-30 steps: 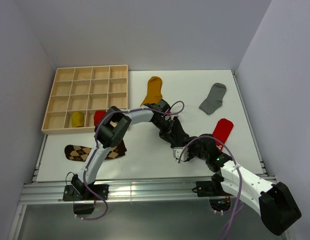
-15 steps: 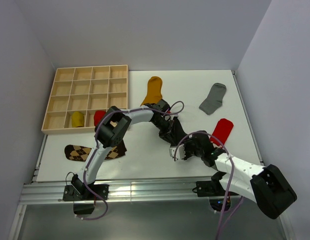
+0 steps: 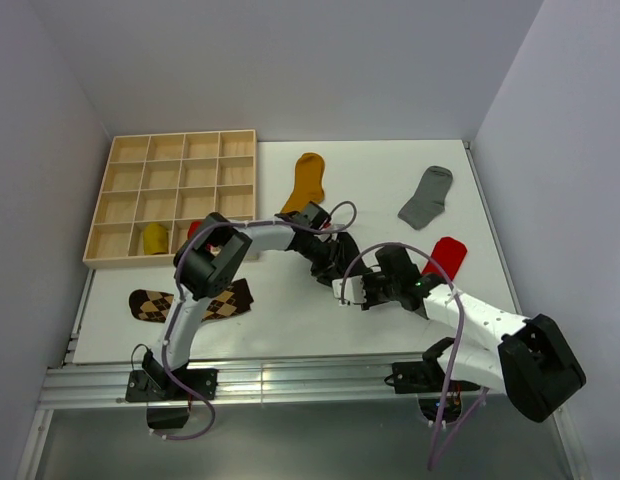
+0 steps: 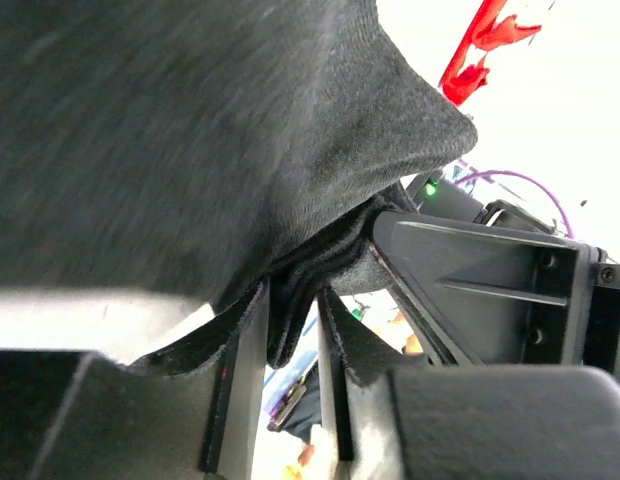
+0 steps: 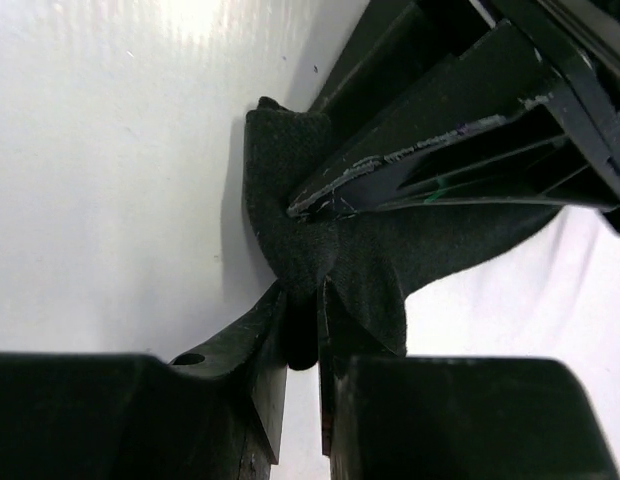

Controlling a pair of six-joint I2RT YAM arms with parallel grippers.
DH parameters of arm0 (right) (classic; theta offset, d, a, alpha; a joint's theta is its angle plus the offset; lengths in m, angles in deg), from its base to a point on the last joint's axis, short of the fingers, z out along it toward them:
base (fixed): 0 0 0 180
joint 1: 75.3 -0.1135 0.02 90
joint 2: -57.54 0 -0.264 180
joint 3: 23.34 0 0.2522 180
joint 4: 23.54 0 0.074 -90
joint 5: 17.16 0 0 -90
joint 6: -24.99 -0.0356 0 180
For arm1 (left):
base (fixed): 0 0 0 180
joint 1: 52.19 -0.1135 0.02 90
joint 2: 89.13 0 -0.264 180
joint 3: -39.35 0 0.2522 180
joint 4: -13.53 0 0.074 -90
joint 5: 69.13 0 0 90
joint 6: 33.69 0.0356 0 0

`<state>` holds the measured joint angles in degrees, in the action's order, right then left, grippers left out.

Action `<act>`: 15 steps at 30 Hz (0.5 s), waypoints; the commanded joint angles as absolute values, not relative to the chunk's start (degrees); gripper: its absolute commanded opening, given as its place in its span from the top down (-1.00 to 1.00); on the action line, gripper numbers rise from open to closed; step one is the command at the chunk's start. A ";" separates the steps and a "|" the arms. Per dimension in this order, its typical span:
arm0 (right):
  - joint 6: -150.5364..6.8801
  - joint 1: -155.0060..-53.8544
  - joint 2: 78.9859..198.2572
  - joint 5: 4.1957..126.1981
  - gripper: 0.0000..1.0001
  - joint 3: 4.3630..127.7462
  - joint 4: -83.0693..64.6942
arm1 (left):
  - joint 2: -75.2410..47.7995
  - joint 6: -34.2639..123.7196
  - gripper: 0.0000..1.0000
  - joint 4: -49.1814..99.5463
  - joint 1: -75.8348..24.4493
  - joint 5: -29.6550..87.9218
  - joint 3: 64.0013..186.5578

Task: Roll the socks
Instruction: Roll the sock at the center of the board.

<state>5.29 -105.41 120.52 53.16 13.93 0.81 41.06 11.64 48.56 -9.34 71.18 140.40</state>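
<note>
A big white flat table (image 3: pixel 290 330) fills the view from above, and a pale wooden grid tray (image 3: pixel 183 134) sits at its far left corner. The left arm (image 3: pixel 187 308) bends in from the left and the right arm (image 3: pixel 480 320) bends in from the right, and they meet near the middle of the table. Between them is a soft black fabric sock (image 4: pixel 190 150). The left gripper (image 4: pixel 290 330) is opening its two fingers around a fold of this sock. The right gripper (image 5: pixel 302 330) pinches another corner of it tight (each wrist camera shows the other gripper right beside its own). I cannot tell if the sock touches the table. A flat mustard yellow sock (image 3: pixel 308 180) lies at the far side, and a flat grey sock (image 3: pixel 427 196) lies far right. A flat red sock (image 3: pixel 445 258) lies just beside the right arm. A flat brown argyle sock (image 3: pixel 155 305) lies near left, partly under the left arm. In the tray's near row sits a small rolled mustard yellow bundle (image 3: pixel 153 237). One box to its right sits a small rolled red bundle (image 3: pixel 197 231)
</note>
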 commanded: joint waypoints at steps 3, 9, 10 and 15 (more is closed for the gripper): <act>3.28 -103.69 123.18 46.30 0.95 22.48 15.86 | 31.73 2.00 0.36 32.40 -9.92 62.89 130.47; 4.94 -99.74 132.58 40.94 1.00 30.40 29.05 | 24.00 -3.02 0.36 23.87 -9.92 56.04 121.76; 4.95 -99.04 133.82 40.67 1.00 31.37 31.15 | 21.90 -2.93 0.38 23.77 -9.92 54.55 120.01; 7.14 -94.13 146.62 37.86 0.99 42.85 43.37 | 13.46 -2.41 0.46 20.18 -10.09 41.56 112.45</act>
<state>5.33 -96.82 141.42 41.51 35.92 32.37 19.91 -1.54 26.51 -9.80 51.70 115.44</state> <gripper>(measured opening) 0.194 0.275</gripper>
